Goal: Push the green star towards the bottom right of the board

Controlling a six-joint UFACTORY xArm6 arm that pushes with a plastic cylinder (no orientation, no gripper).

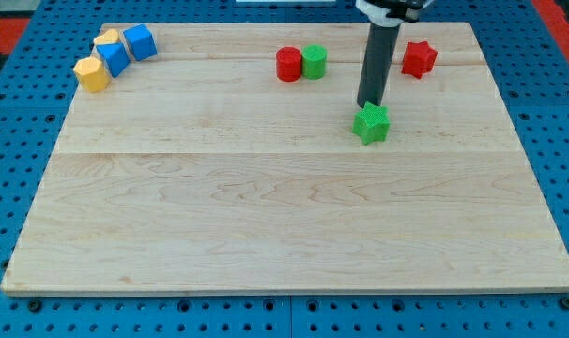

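The green star (371,124) lies on the wooden board (284,216), right of centre in the upper half. My tip (369,105) stands right at the star's top edge, touching or nearly touching it; the dark rod rises from there toward the view's top.
A red cylinder (288,65) and a green cylinder (314,62) sit side by side at the top centre. A red star (418,58) is at the top right. At the top left are a blue cube, a blue triangular block and two yellow blocks (92,74) (106,38).
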